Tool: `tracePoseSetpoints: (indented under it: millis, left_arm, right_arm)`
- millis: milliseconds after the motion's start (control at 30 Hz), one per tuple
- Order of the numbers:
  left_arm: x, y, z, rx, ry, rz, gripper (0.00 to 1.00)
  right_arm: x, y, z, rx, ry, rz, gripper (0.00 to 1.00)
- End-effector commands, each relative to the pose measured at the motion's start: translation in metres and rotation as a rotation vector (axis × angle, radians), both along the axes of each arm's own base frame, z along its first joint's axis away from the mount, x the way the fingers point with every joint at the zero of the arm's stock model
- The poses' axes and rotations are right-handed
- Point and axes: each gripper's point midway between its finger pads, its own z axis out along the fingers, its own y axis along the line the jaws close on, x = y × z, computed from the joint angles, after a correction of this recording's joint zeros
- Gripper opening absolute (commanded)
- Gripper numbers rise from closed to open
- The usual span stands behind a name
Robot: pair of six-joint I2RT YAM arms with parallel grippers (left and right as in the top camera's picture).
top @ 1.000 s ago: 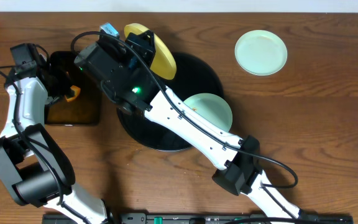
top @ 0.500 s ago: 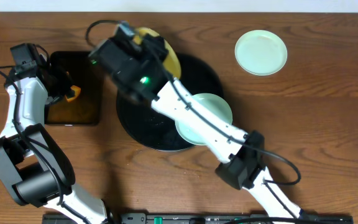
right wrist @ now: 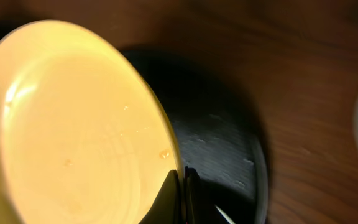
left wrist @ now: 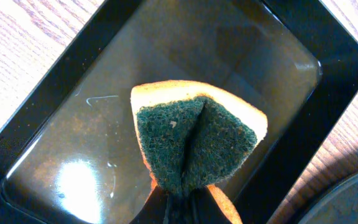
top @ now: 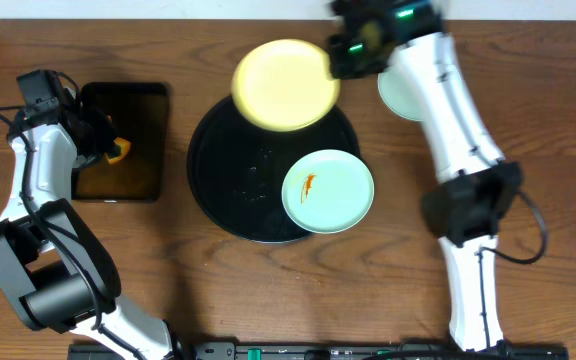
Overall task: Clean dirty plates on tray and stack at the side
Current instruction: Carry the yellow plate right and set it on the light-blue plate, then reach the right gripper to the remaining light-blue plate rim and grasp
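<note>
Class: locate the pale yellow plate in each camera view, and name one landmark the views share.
Overhead: yellow plate top centre, over the round black tray's far rim.
Left wrist: not in it.
Right wrist: yellow plate fills the left half.
Shared landmark: the round black tray, behind the plate in both.

I see even overhead light, my right arm (top: 453, 100) blurred, glare on the sponge tray (left wrist: 260, 50), and a soft, bright yellow plate (right wrist: 73, 137).

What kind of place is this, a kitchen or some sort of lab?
Likely a robot lab bench staged for dishwashing, not a real kitchen: two robot arms at a wooden table, a smeared plate on a round tray, and a sponge over a small tray.
</note>
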Motion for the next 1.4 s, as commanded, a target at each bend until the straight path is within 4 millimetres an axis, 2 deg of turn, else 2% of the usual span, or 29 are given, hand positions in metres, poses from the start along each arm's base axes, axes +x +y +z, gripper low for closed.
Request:
tracePoseSetpoints:
  millis: [0,233,300,467,500,567,600,667,733,800,867,1033,1133,1200,1233,1267,1300,1367]
  left_arm:
    - [-0.002,0.001,0.000,0.005,0.004,-0.007,0.07]
    - [-0.001,0.002,0.000,0.007,0.001,-0.007,0.07]
    - [-0.001,0.001,0.000,0.007,0.000,-0.007,0.08]
    - [-0.001,0.002,0.000,0.007,0.001,-0.007,0.07]
    - [-0.002,0.002,0.000,0.006,0.001,-0.007,0.07]
    - [-0.002,0.001,0.000,0.005,0.004,-0.007,0.07]
    - [-0.002,0.001,-0.001,0.005,0.005,-0.007,0.08]
    - [-0.002,0.001,-0.001,0.005,0.004,-0.007,0.08]
    - [-0.002,0.001,0.000,0.005,0.004,-0.007,0.07]
    - [-0.002,0.001,0.000,0.005,0.004,-0.007,0.08]
    - [-0.002,0.001,0.000,0.006,0.004,-0.007,0.07]
    - [-0.002,0.001,0.000,0.005,0.004,-0.007,0.08]
    - [-0.002,0.001,-0.001,0.005,0.005,-0.007,0.07]
    - [-0.004,0.000,-0.001,0.002,0.011,-0.007,0.07]
    - [-0.004,0.000,-0.001,0.002,0.012,-0.007,0.07]
    - [-0.004,0.001,-0.001,0.002,0.012,-0.007,0.08]
    - [-0.004,0.001,-0.001,0.002,0.011,-0.007,0.07]
    - [-0.004,0.000,-0.001,0.002,0.011,-0.007,0.07]
  right_arm:
    - [0.008,-0.065,0.024,0.101,0.038,-0.145,0.01]
    - [0.015,-0.226,0.001,-0.134,0.078,-0.516,0.01]
    - [0.016,-0.246,-0.004,-0.133,0.081,-0.552,0.01]
    - [0.026,-0.257,-0.028,-0.146,0.085,-0.600,0.01]
    - [0.027,-0.263,-0.041,-0.174,0.097,-0.655,0.01]
    - [0.027,-0.270,-0.054,-0.202,0.113,-0.707,0.01]
    - [0.027,-0.271,-0.061,-0.203,0.120,-0.719,0.02]
    - [0.030,-0.266,-0.076,-0.180,0.128,-0.708,0.14]
    - [0.032,-0.260,-0.086,-0.161,0.126,-0.670,0.40]
    - [0.032,-0.252,-0.088,-0.142,0.125,-0.619,0.59]
    - [0.032,-0.244,-0.088,-0.126,0.123,-0.573,0.69]
    - [0.018,-0.211,-0.067,-0.069,0.163,-0.457,0.72]
    - [-0.013,-0.173,-0.043,-0.026,0.236,-0.305,0.68]
    - [-0.052,-0.134,-0.020,0.052,0.339,-0.158,0.59]
    - [-0.067,-0.123,-0.014,0.059,0.371,-0.100,0.53]
    - [-0.074,-0.110,-0.010,0.036,0.356,-0.036,0.33]
    - [-0.080,-0.106,-0.009,-0.010,0.356,-0.032,0.37]
    - [-0.090,-0.089,-0.011,-0.097,0.371,-0.032,0.64]
